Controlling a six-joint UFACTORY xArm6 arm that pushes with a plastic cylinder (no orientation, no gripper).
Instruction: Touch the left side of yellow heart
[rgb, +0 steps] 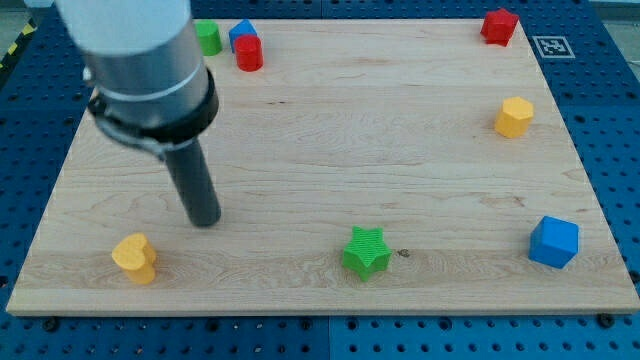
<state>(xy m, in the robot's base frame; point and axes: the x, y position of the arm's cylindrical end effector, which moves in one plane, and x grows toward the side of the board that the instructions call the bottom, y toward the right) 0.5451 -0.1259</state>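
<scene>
Item: yellow heart (135, 258), near-left corner of the wooden board (330, 120). My tip (205, 221) sits just right and beyond it, apart, so must round to its left. No jaws fitted.

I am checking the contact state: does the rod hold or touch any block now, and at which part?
Nothing is held. My tip rests on bare board, apart from the yellow heart, up and to the view's right of it.
</scene>
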